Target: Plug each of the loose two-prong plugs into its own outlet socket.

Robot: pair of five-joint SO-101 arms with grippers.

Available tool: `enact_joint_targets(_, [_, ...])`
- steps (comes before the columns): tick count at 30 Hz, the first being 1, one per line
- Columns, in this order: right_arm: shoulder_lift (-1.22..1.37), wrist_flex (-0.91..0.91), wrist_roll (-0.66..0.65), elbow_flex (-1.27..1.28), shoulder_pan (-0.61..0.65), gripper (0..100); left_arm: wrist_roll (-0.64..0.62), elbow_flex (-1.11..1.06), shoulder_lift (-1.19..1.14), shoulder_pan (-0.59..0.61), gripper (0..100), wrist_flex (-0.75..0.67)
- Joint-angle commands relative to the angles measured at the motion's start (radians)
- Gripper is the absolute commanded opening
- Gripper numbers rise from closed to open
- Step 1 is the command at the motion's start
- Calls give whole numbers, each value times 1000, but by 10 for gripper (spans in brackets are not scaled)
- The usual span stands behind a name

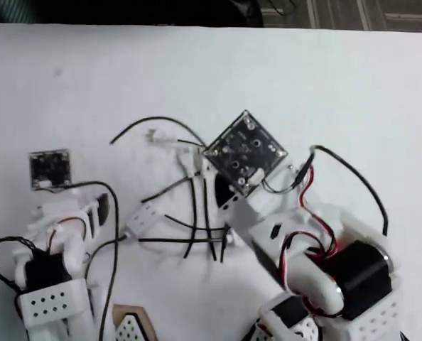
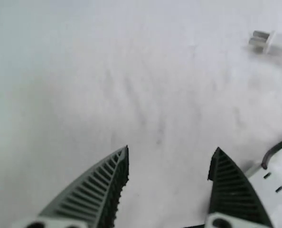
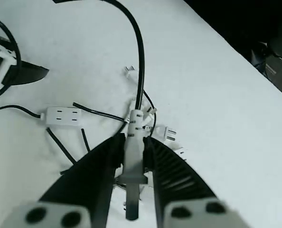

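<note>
My right gripper point(image 3: 133, 140) is shut on a white two-prong plug point(image 3: 135, 124), whose black cable point(image 3: 140, 57) curves away over the table. The white outlet block point(image 3: 64, 115) lies beyond and to one side of it, with a black cord leaving one end. More loose white plugs point(image 3: 165, 133) lie just past the held one. In the high view the outlet block point(image 1: 144, 217) sits between the two arms. My left gripper point(image 2: 172, 153) hangs open over bare table, with a loose white plug point(image 2: 270, 42) far ahead of it and the outlet block's end point(image 2: 275, 183) beside one finger.
Several black cables point(image 1: 195, 220) cross in a tangle at the middle of the white table point(image 1: 339, 85). One small white plug point(image 1: 154, 135) lies farther back. A brown object point(image 1: 129, 323) lies at the front edge, between the arms.
</note>
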State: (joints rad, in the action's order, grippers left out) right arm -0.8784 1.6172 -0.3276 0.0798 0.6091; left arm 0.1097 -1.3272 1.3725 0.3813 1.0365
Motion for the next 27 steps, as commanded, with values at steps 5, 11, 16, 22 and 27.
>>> enact_joint_targets(5, [-10,-13,26,-38,177,18,-204,226,10,-91,278,-11])
enact_joint_targets(11, [-10,-25,23,41,193,18,-295,321,10,-300,277,-9])
enact_joint_targets(16, [-10,-94,-25,175,193,18,-305,359,10,-441,276,-9])
enact_joint_targets(22, [-10,-194,-40,287,189,18,-305,379,12,-512,276,-8])
enact_joint_targets(27, [-10,-282,-41,359,189,18,-305,371,96,-562,275,-8])
